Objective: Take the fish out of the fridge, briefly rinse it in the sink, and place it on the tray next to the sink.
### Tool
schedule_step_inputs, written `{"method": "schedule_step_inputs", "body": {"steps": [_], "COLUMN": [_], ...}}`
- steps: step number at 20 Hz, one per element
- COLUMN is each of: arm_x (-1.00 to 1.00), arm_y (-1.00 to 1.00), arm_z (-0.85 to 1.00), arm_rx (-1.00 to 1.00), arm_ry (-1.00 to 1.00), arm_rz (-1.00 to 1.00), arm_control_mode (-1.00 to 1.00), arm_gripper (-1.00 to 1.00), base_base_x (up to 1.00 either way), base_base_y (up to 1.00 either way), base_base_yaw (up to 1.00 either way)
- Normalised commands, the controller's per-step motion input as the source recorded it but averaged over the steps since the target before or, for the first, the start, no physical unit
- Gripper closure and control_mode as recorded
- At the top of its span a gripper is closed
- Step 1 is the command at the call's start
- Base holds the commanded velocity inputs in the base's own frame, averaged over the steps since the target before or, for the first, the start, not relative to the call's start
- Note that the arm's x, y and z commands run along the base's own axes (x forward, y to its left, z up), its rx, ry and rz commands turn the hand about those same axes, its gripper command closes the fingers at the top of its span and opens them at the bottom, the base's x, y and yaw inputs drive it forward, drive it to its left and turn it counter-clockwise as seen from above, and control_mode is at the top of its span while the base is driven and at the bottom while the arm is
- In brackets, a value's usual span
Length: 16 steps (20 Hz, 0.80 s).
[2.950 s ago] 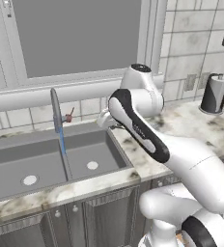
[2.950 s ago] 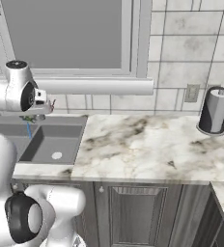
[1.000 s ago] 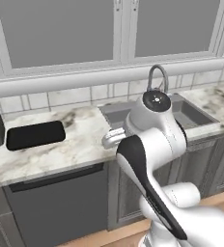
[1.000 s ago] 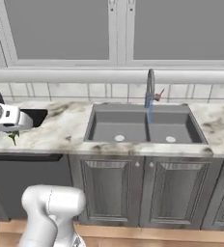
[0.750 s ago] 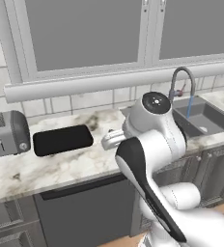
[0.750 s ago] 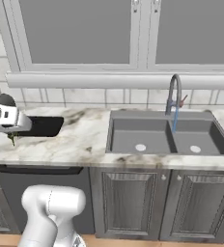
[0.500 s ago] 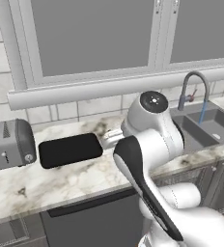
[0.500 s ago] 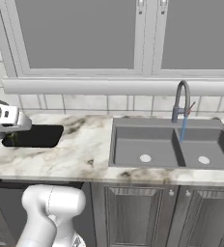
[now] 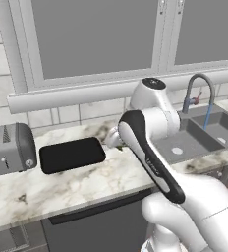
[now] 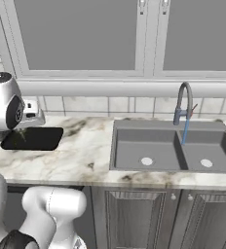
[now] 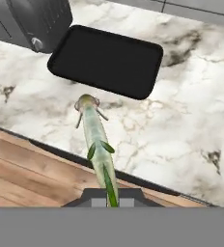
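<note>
Clamped shut on the fish [image 11: 95,140] by its tail, end effector [image 11: 110,195] hanging above the bench [image 11: 181,135] just short of the tray [image 11: 106,60]. Sink [image 10: 173,151] now well off to the side after the base's drive; only placing remains.

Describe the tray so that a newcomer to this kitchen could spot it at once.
Start at the marble counter under the window and look left of the sink. The tray lies flat between the sink and the silver toaster. It is a black rectangle with rounded corners and a low rim, unlike the tall, slotted toaster.
</note>
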Motion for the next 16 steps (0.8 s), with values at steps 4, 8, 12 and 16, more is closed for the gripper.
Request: {"method": "schedule_step_inputs", "body": {"steps": [4,8,12,16], "arm_x": [0.39,0.41,0.52,0.70], "arm_y": [0.13,0.25,0.37,0.51], "arm_z": [-0.47,-0.44,-0.19,-0.22], "arm_rx": [-0.12,-0.11,-0.04,0.00], "arm_ry": [0.17,0.00,-0.15,-0.15], "arm_rz": [0.47,0.37,0.17,0.12], "arm_control_mode": [-1.00,-1.00,-1.00,-1.00], "arm_gripper": [1.00,1.00,1.00,1.00], "base_base_x": [0.00,0.00,0.00,0.00], "base_base_y": [0.00,0.00,0.00,0.00], "base_base_yaw": [0.00,0.00,0.00,0.00]}}
